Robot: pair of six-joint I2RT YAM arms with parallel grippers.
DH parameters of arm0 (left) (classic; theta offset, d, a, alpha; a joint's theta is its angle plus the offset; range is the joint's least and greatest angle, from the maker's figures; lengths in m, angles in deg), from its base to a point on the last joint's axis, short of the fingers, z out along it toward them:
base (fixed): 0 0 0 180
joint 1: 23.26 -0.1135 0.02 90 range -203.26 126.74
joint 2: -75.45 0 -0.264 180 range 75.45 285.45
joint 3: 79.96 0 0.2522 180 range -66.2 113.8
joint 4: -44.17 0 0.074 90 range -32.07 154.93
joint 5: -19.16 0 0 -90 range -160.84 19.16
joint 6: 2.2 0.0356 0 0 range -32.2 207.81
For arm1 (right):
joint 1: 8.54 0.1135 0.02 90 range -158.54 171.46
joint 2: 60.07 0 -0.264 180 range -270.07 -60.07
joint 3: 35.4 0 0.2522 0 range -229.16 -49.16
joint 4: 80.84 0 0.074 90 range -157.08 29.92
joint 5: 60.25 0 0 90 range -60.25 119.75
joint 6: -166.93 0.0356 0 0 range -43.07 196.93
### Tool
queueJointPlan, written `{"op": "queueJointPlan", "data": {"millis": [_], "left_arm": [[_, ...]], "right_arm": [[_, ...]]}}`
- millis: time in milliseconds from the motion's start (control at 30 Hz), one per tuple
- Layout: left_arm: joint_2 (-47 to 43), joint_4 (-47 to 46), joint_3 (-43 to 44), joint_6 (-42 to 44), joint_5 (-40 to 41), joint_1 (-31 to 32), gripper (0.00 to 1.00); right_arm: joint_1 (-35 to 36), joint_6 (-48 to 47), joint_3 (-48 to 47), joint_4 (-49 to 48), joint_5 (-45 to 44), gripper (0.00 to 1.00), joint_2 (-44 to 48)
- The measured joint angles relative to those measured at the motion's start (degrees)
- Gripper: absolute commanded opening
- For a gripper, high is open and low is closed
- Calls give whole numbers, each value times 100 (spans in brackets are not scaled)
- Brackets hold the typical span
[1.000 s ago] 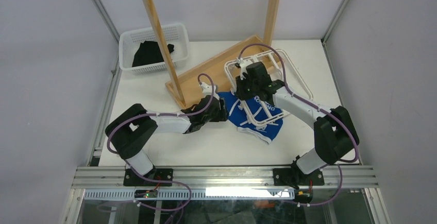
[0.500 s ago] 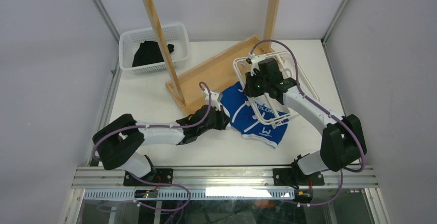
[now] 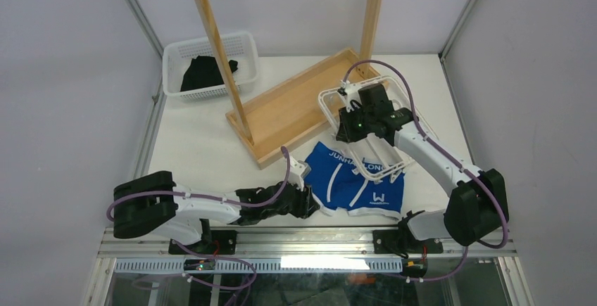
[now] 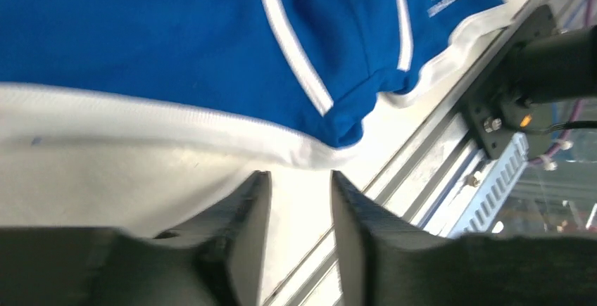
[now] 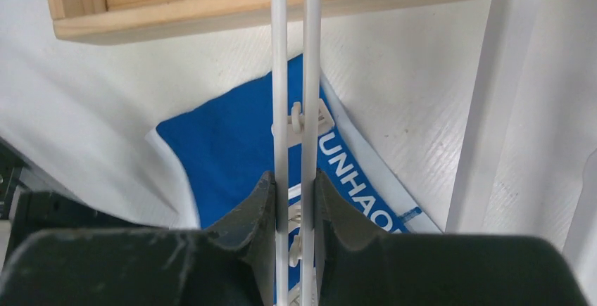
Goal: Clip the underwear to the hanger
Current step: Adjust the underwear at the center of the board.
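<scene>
The right gripper has its dark plastic fingers pinched on two thin crossbars of the white plastic rectangular hanger. The hanger's near end overlaps the waistband of the bright blue white-trimmed fabric briefs, which lie flat near the front edge of the white table. The left gripper has its fingers slightly apart and empty, just short of the briefs' hem. The flat wooden rack base lies just behind the hanger. A white mesh basket holding a black garment sits at the far left.
</scene>
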Motion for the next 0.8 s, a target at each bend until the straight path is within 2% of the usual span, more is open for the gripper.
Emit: {"op": "queueJointPlan", "data": {"millis": [100,267,433,633,800], "left_arm": [[-254,247,-245,-136,160,87,56],[-1222,822,-282,-33,837,83,63],[-1838,800,-210,713,1088,-323,69],[-1875,50,-417,1801,1189,-710,72],[-1799,-1215,-1119,2450,1029,-977,63]], "right_arm": [[-2,-37,125,81,173,0,68],[-4,-251,358,94,573,0,70],[-4,-487,494,136,1040,0,122],[2,-793,538,310,1410,0,260],[39,-999,538,439,1497,0,260]]}}
